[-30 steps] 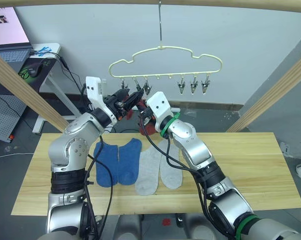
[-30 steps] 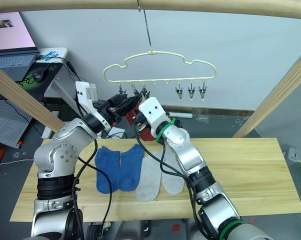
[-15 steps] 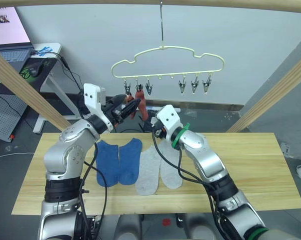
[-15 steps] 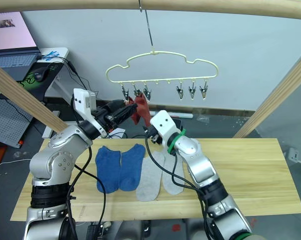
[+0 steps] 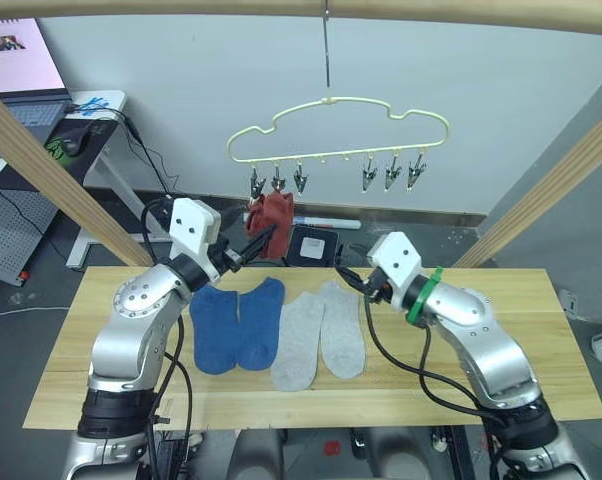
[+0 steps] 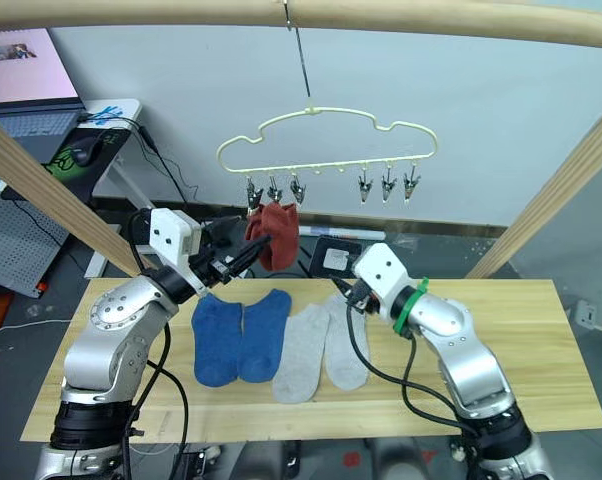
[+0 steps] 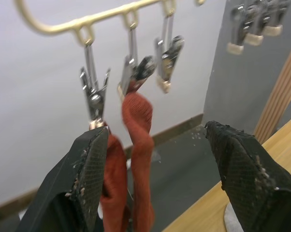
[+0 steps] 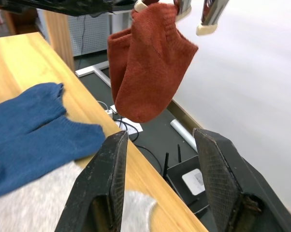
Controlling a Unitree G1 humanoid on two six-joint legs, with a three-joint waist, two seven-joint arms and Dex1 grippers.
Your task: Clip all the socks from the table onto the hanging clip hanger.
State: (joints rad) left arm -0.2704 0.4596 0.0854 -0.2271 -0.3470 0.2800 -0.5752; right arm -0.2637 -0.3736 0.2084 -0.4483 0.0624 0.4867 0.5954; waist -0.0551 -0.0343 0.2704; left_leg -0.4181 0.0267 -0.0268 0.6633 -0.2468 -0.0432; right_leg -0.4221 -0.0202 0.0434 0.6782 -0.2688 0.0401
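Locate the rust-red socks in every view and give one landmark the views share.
Left eye: rust-red socks hanging under the clip hanger.
Right eye, same spot.
Left wrist, centre, below clips.
Right wrist, upper centre.
Shared landmark: the hanger's metal clips.

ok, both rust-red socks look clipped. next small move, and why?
Probably lower the right claw to the nearest grey sock. The two rust-red socks hang from the clip hanger, four clips look free, and two blue socks and two grey ones lie on the table. Both claws are open and hold nothing.
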